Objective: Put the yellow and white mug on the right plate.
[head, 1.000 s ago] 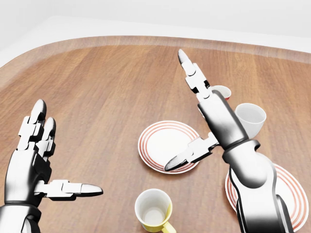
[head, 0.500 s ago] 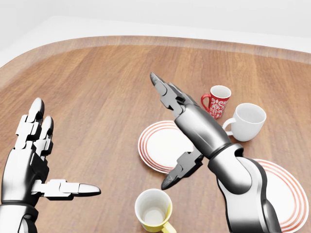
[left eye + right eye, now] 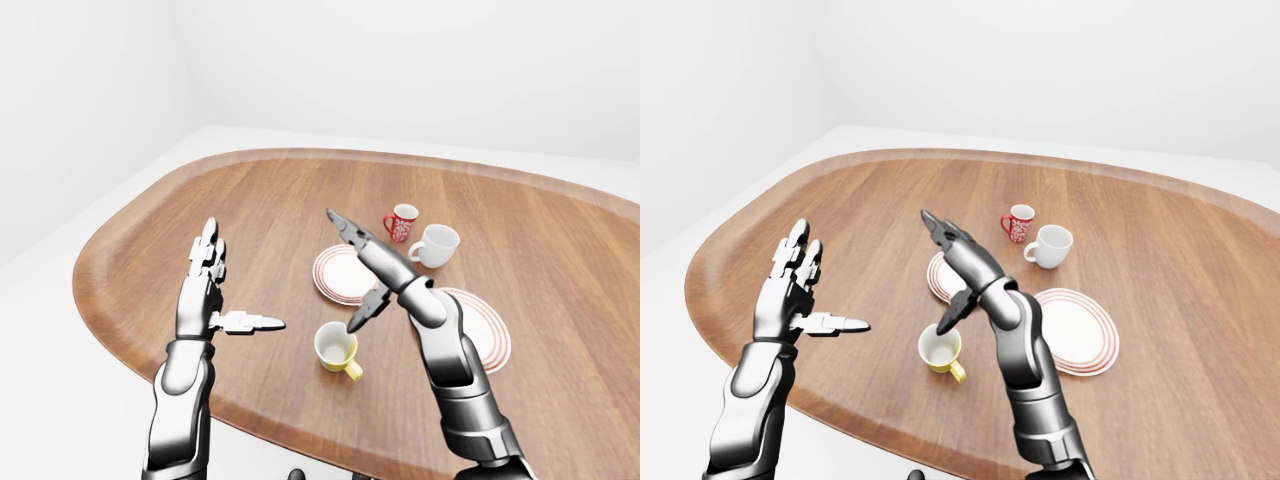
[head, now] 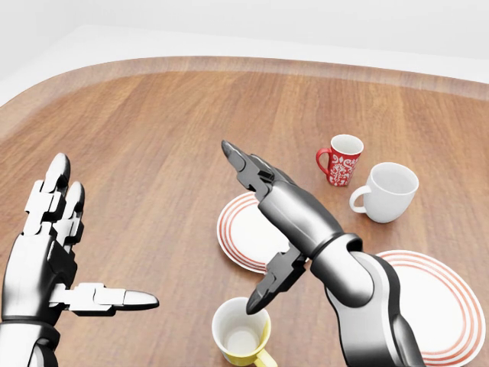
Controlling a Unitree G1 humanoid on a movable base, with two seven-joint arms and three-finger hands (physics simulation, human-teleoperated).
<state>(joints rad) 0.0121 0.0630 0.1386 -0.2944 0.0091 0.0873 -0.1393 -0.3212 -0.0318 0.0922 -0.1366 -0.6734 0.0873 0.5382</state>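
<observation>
A yellow and white mug (image 4: 241,334) stands upright on the wooden worktop (image 4: 153,130), near the head view's bottom edge. The right hand (image 4: 263,229) hovers spread open just above it, thumb tip over the rim. The right plate (image 4: 432,302) lies nearby, rightward. The left hand (image 4: 57,252) is open, apart.

My hands and the crockery on the table (image 4: 153,115)

My open right hand (image 4: 260,229) is hanging just above the mug (image 4: 241,332), over the left plate (image 4: 252,229); the right plate (image 4: 435,306) is lying at right, two other mugs (image 4: 367,180) are standing above it, and my open left hand (image 4: 57,252) is hovering far left.
</observation>
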